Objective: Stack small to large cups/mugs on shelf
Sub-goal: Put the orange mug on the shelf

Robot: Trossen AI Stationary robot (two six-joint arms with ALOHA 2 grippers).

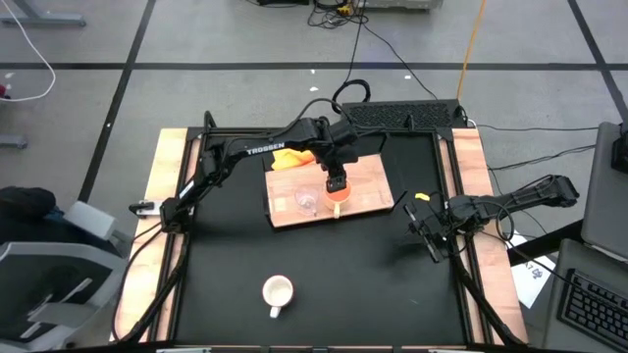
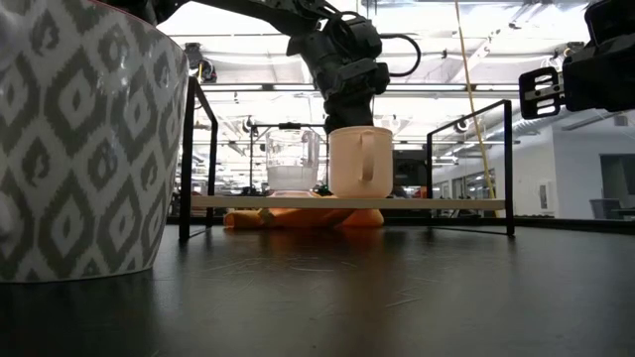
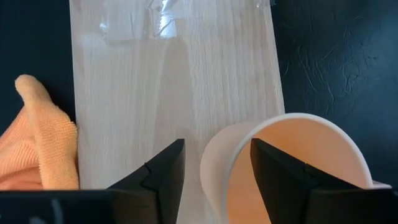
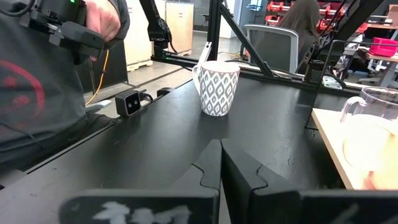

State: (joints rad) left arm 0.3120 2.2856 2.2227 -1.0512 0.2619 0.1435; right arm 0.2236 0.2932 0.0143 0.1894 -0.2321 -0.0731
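From above we see the left gripper (image 1: 336, 183) over the yellow-orange handled mug (image 1: 337, 193) on the grained light-brown wooden shelf (image 1: 368, 186), beside the tiny clear glass cup (image 1: 306, 202); the white patterned mug (image 1: 278, 292) stands well apart on the black bench (image 1: 373, 284). At bench height, the yellow-orange mug stands upright. The left wrist shows jaws released, straddling its rim. The right gripper (image 4: 220, 163) waits, jaws clenched on nothing.
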